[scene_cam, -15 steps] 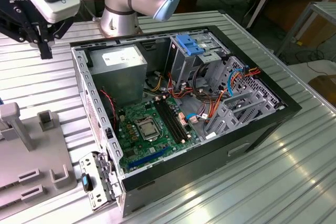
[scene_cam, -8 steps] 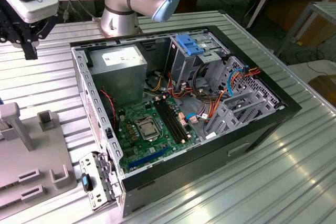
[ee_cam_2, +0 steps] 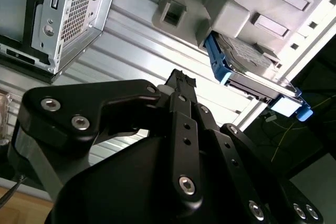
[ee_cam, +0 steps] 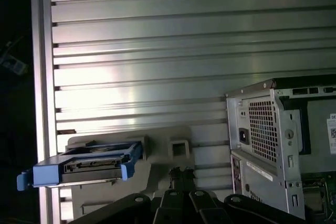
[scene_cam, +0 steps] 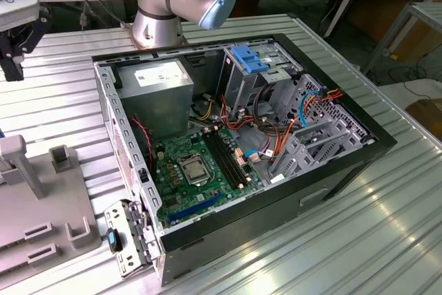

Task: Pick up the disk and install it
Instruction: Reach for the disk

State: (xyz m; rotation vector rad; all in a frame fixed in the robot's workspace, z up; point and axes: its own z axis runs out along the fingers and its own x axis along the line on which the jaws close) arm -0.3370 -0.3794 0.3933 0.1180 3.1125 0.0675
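- My jaws look pressed together in the first wrist view, with nothing between them.
- They hang over the grey stand [ee_cam: 157,140] and do not touch it.
- The disk [ee_cam: 84,165] sits on that stand, off to one side of my jaws and apart from them. It is close to the edge of the bench [ee_cam: 157,51].
- The disk looks about upright. I cannot tell if it tips a little.
- The end with the plug slot and the two blue tabs faces the first wrist camera. So I think its long way runs down from that end, toward the stand. I see it end-on, so this is a guess.
- To grab it well, I think I should spread my jaws wide before I get close. Then I should turn them to sit over the two long blue rails and go down straight.
- I should pinch near the middle so the disk does not tip, and stay off the tabs and the plug slot.
- Farther out, the open computer case [scene_cam: 331,184] sits on the bench, apart from the disk. Inside it is the drive cage [scene_cam: 245,91] under its blue bracket [scene_cam: 250,59].
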